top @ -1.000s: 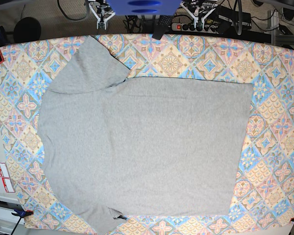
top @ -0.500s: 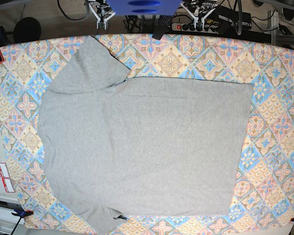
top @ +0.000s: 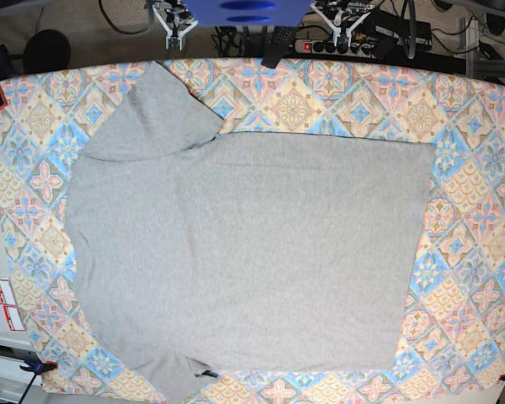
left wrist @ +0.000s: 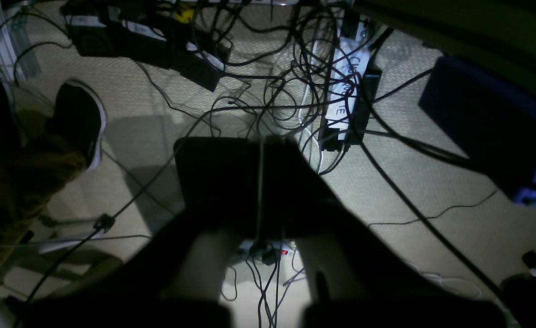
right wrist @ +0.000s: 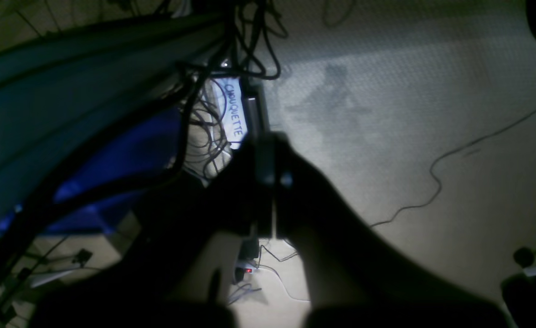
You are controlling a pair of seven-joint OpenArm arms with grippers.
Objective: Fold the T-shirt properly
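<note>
In the left wrist view, the left gripper (left wrist: 260, 182) is seen closed, its dark fingers pressed together on nothing, above carpet and tangled black cables (left wrist: 291, 86); writing on a white power strip (left wrist: 347, 95) is too broken to read.

In the right wrist view, the right gripper (right wrist: 268, 182) is likewise closed and empty; "CHOUQUETTE" can be read on the strip (right wrist: 231, 114).

In the base view, the plain heather-grey cotton T-shirt (top: 252, 261) is spread flat across the colourful diamond-patterned tablecloth (top: 480, 210), collar toward the left edge; one sleeve is cut off at the bottom edge.

Both arms are sitting drawn back at the far edge of the counter, apart from each other. The left claw (top: 347, 34) is pointing down with its jaws pressed together, holding nothing. The right claw (top: 176, 35) is likewise hanging closed and empty.
</note>
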